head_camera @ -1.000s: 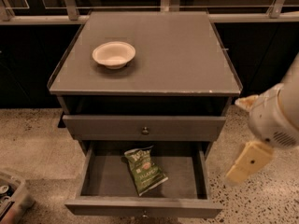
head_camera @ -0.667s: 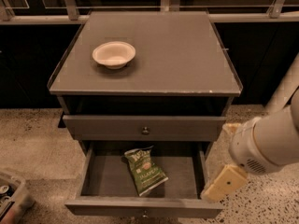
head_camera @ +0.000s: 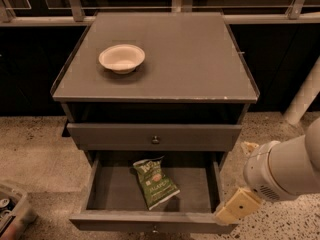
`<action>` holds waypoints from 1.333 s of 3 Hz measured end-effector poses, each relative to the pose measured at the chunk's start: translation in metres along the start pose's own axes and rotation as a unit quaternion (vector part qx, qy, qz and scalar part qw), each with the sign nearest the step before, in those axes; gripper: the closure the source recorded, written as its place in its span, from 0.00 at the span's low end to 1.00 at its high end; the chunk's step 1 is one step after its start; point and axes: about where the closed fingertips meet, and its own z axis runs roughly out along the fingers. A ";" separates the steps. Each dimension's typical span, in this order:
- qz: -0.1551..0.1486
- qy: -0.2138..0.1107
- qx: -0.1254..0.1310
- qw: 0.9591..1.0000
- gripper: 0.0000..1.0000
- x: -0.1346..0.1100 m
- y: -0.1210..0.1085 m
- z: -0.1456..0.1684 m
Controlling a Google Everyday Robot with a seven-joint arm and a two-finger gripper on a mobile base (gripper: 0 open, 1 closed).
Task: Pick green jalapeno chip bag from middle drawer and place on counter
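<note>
Tan gripper [head_camera: 239, 184], jaws spread, hangs by the middle drawer [head_camera: 150, 221] corner. Clipping it risks jolting the green jalapeno chip bag [head_camera: 156, 182].

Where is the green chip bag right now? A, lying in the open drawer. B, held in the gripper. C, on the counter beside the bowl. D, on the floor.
A: the green jalapeno chip bag lies inside the pulled-out middle drawer. The gripper is by the drawer's front right corner, apart from the bag, and the counter holds a bowl.
</note>
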 end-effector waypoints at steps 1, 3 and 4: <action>0.070 -0.012 -0.015 0.997 0.00 0.017 0.014 0.035; 0.173 -0.065 -0.037 0.982 0.00 0.023 0.020 0.136; 0.174 -0.068 -0.031 0.982 0.00 0.022 0.016 0.136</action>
